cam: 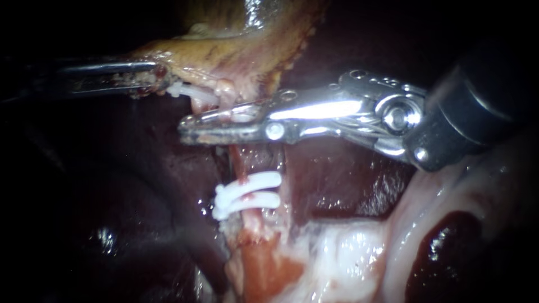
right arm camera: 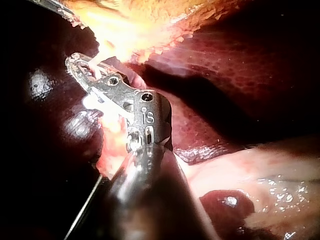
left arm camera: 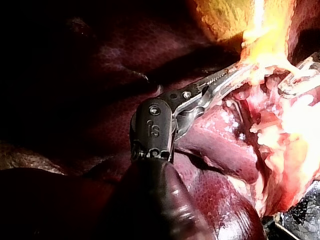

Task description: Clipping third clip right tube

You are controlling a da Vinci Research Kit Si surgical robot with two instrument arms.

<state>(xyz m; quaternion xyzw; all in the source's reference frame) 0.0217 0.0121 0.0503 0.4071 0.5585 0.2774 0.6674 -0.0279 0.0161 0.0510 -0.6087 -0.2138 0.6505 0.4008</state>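
Note:
The right tube (cam: 240,160) runs as a thin reddish strand from the gallbladder (cam: 241,39) down to pale tissue. Two white clips (cam: 250,191) sit across it, close together, low on the strand. Above them my right instrument (cam: 224,122) (right arm camera: 82,67) lies across the tube, its jaws nearly together on a white clip (cam: 242,116) with the tube between them. My left instrument (cam: 160,78) (left arm camera: 240,72) comes in level from the left, its jaws shut on the gallbladder's lower edge. A further white piece (cam: 193,93), like a clip, shows beside its tip.
Dark red liver (cam: 337,179) lies behind and on both sides of the tube. Pale glistening tissue (cam: 348,252) fills the lower right, with a dark red patch (cam: 443,247) in it. My right instrument's wide black shaft (cam: 483,95) fills the upper right.

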